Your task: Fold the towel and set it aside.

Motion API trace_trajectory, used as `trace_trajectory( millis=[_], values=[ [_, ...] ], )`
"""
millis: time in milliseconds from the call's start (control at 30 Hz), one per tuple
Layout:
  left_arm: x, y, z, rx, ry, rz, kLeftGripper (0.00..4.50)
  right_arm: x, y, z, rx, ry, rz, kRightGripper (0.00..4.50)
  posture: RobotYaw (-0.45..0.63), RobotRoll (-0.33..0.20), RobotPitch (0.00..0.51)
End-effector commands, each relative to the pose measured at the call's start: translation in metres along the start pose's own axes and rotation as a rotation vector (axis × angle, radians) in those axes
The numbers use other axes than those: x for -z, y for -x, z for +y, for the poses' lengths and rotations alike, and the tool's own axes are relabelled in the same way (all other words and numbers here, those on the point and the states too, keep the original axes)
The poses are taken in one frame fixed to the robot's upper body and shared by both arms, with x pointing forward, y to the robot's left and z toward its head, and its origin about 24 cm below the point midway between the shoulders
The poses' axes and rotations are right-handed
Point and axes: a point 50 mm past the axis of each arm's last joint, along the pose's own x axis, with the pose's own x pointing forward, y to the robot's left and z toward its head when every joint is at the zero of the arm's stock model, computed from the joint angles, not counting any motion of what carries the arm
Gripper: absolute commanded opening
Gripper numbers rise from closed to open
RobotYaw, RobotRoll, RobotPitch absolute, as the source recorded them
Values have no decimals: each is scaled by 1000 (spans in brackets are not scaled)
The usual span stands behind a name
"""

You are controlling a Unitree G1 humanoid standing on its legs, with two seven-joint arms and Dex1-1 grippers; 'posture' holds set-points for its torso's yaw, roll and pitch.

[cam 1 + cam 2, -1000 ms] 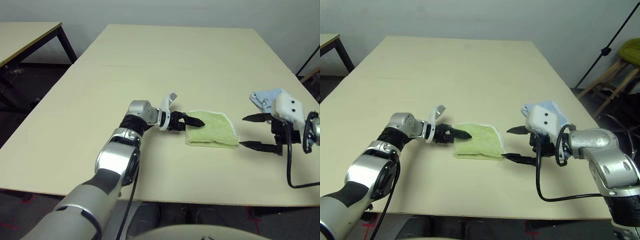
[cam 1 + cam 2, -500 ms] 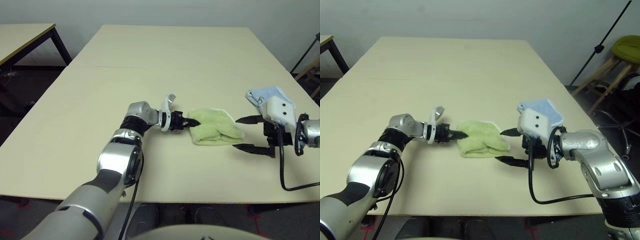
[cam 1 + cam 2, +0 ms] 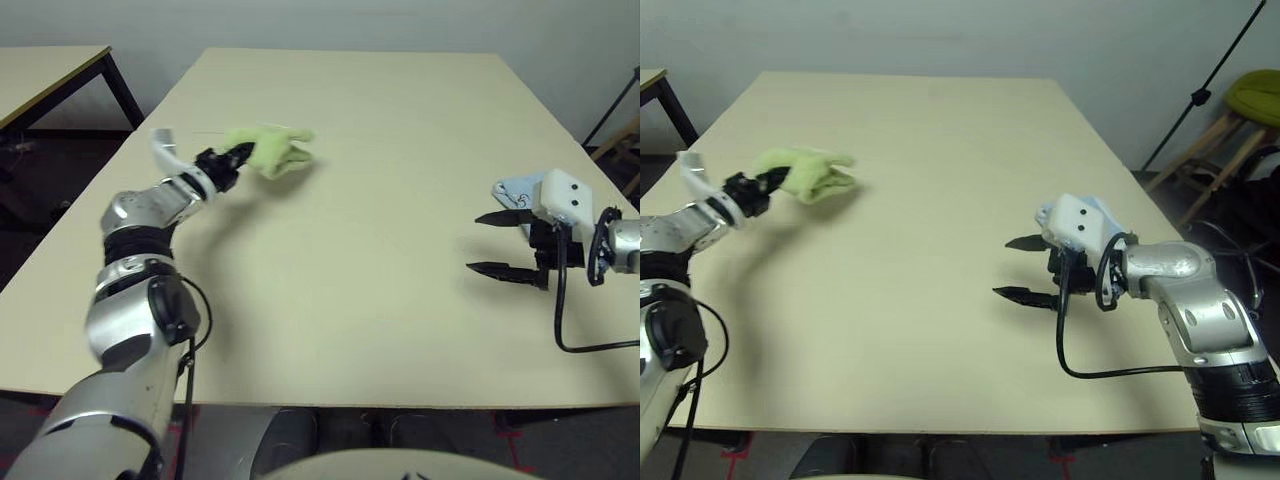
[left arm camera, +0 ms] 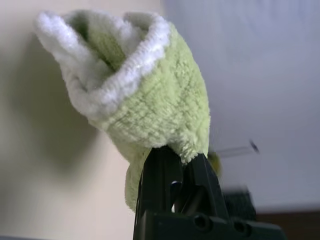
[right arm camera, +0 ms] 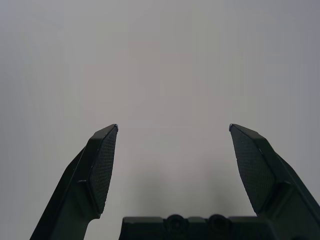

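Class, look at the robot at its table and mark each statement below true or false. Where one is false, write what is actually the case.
1. The left gripper is shut on the towel. True.
2. The towel lies flat in the middle of the table. False: it hangs bunched from the left gripper, over the table's left side.
3. The right gripper is open and holds nothing. True.
4. The blue cloth lies by the left arm. False: it lies on the right side, behind the right gripper.
5. Both grippers hold the towel. False: the left alone holds it; the right is far from it.
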Motion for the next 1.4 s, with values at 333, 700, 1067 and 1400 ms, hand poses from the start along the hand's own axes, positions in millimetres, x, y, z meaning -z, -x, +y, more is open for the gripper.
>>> trace_trajectory(
  millis=[333, 700, 1067, 1400],
  values=[
    [11, 23, 45, -220, -92, 53, 1447, 1, -1, 3, -13, -7, 5, 4500, 34, 0, 74],
    [-11, 58, 16, -160, -319, 116, 4477, -6, -5, -10, 100, -42, -99, 4500, 78, 0, 81],
    [-11, 70, -14, -115, -695, -107, 4477, 14, -7, -33, 590, -212, -248, 4500, 65, 0, 85],
    [23, 69, 30, -239, -903, -207, 4477, 75, -7, -18, 1204, -412, -279, 4500, 42, 0, 58]
  ],
)
